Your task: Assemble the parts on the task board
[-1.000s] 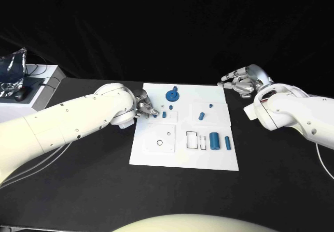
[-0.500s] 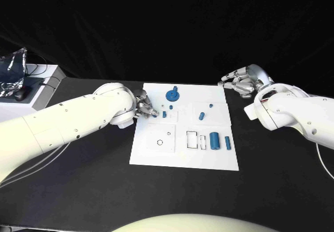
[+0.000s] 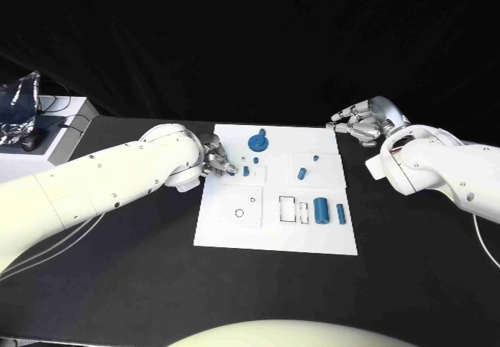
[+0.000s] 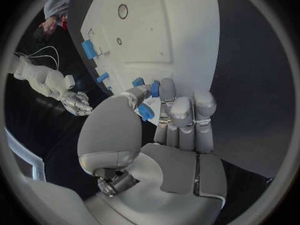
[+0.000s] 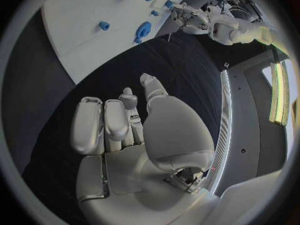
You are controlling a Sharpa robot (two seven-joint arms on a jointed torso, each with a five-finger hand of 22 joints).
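The white task board (image 3: 276, 231) lies mid-table. At its far left part my left hand (image 3: 219, 163) pinches a small blue part (image 4: 154, 88) between thumb and fingertip, just beside a short blue peg (image 3: 245, 172). A blue gear-like part (image 3: 257, 141) stands near the far edge. Another small blue piece (image 3: 302, 173) lies to the right, and a blue cylinder (image 3: 322, 210) and a thin blue bar (image 3: 339, 212) lie lower right. My right hand (image 3: 365, 123) hovers off the board's far right corner, over the black table, fingers nearly closed and holding nothing.
A white box (image 3: 47, 134) with crumpled foil (image 3: 21, 105) and cables stands at the table's far left. The board has a round hole (image 3: 238, 213) and rectangular slots (image 3: 287, 208) near its middle. Black table surrounds the board.
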